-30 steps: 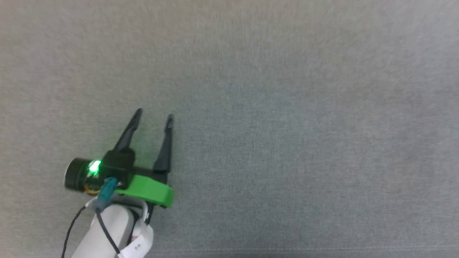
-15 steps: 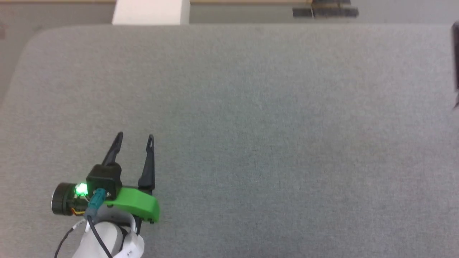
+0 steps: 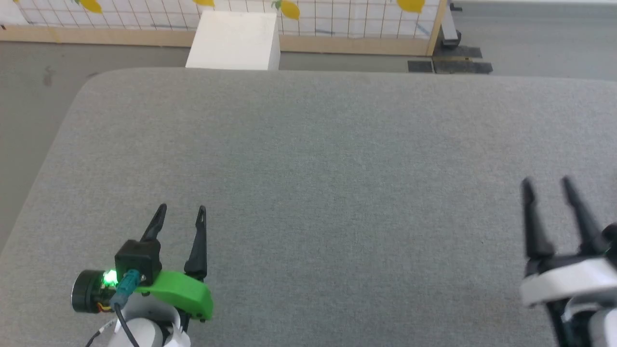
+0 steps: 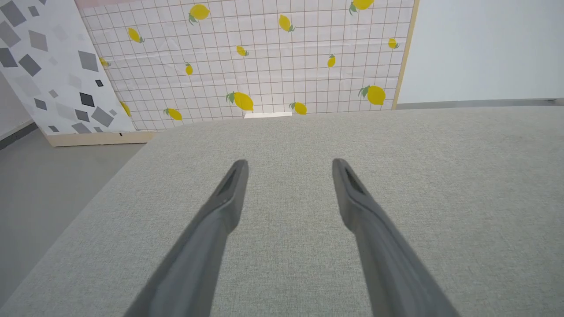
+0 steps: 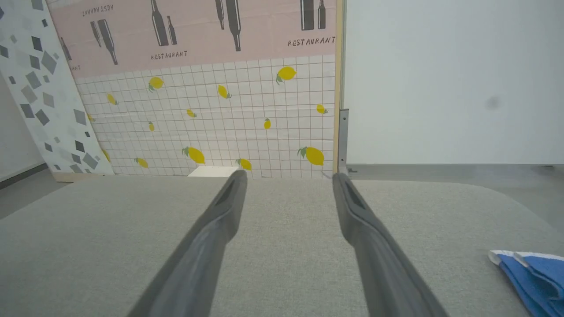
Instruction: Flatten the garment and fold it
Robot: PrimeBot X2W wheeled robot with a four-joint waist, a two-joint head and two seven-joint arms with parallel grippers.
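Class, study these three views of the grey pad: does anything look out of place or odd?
Only the garment: it lies heaped rather than flat at the right wrist view's lower right, cut off by the frame, aside from the open right pincer. The left pincer, also open, hovers over the grey pad.

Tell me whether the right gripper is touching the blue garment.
Apart. The right wrist view shows the right gripper open and empty, with bare grey cushion between it and the garment at the lower right.
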